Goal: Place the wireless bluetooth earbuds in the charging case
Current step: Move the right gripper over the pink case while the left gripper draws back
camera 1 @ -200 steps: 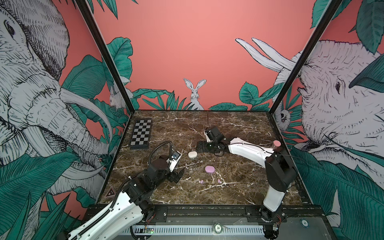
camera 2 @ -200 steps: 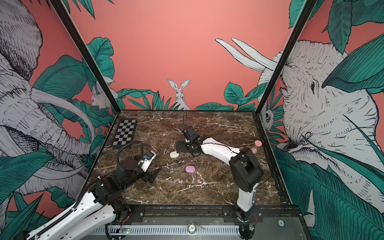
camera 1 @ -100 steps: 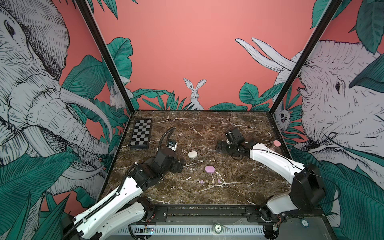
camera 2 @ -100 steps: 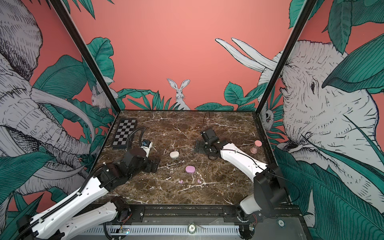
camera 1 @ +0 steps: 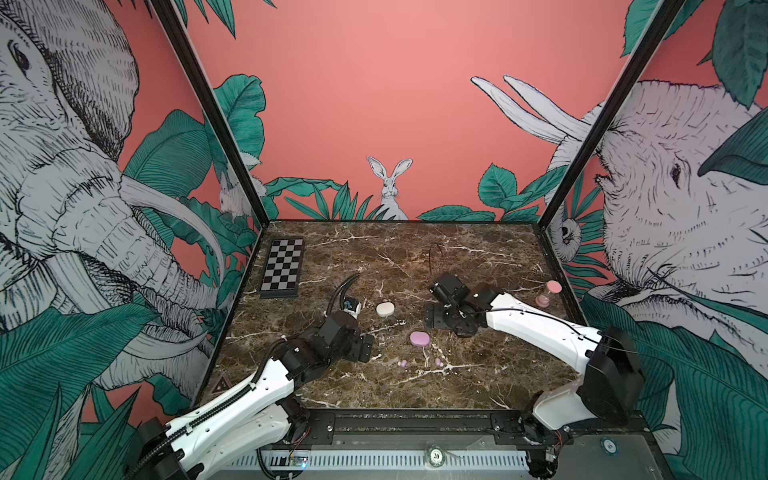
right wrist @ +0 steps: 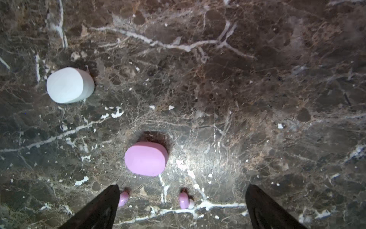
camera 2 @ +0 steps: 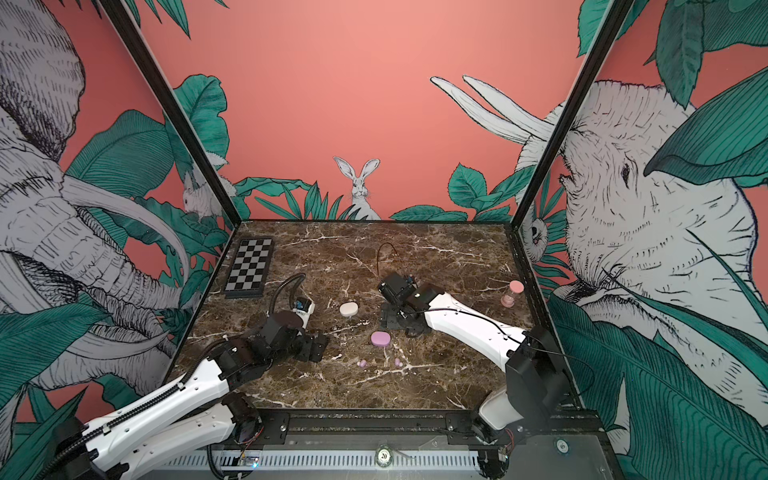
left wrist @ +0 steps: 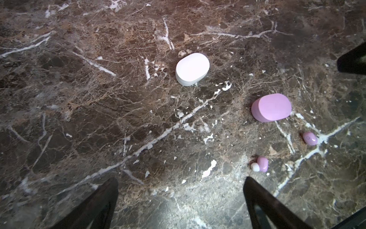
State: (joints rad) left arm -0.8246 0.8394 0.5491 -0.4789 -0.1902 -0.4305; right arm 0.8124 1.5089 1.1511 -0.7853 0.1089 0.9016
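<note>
Clock reference: read in both top views, twelve toward the back wall [camera 1: 374, 104], six toward the arm bases.
Tabletop [camera 1: 478, 266]: dark brown marble pattern with white veins.
Lilac case [camera 1: 419, 338] [camera 2: 380, 338]: oval, closed, lying flat close to the tabletop's centre; nothing touches it.
White case [camera 1: 385, 309] [camera 2: 348, 309]: oval, closed, lying flat at eleven o'clock of the lilac case, apart from it.
First lilac earbud [camera 1: 402, 363] [left wrist: 262, 164]: on the tabletop at seven o'clock of the lilac case, near it but not touching. A pale tip shows in the left wrist view.
Second lilac earbud [camera 1: 439, 362] [right wrist: 185, 200]: on the tabletop at five o'clock of the lilac case, apart from the first. A pale tip shows in the right wrist view.
Earbuds against cases: both buds lie outside the cases.
Left gripper [camera 1: 361, 347] [left wrist: 180, 183]: at nine o'clock of the lilac case, fingers spread wide, nothing between them.
Right gripper [camera 1: 446, 324] [right wrist: 182, 187]: at two o'clock of the lilac case, fingers spread wide, nothing held. In the right wrist view one finger [right wrist: 99, 208] hides part of the first lilac earbud, but the top views show the gripper apart from it.
Checkerboard [camera 1: 282, 268]: flat at ten o'clock, near the tabletop's edge.
Pink hourglass [camera 1: 548, 293]: upright near the edge, between two and three o'clock.
</note>
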